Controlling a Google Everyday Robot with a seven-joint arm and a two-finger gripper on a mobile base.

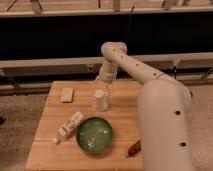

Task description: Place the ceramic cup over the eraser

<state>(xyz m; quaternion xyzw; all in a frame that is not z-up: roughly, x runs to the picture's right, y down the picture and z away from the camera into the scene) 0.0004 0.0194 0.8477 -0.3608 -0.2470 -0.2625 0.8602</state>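
A white ceramic cup (100, 100) stands upside down near the middle of the wooden table (50, 150). A pale rectangular eraser (67, 94) lies flat to the left of the cup, apart from it, near the table's back left. My arm reaches in from the right foreground, bends at the back and comes down toward the cup. My gripper (106, 86) is right behind and above the cup's top, at its far right side. I cannot tell whether it touches the cup.
A white bottle (68, 126) lies on its side at the front left. A green bowl (94, 135) sits in front of the cup. A reddish-brown object (134, 148) lies at the front right beside my arm. A shelf rail runs behind the table.
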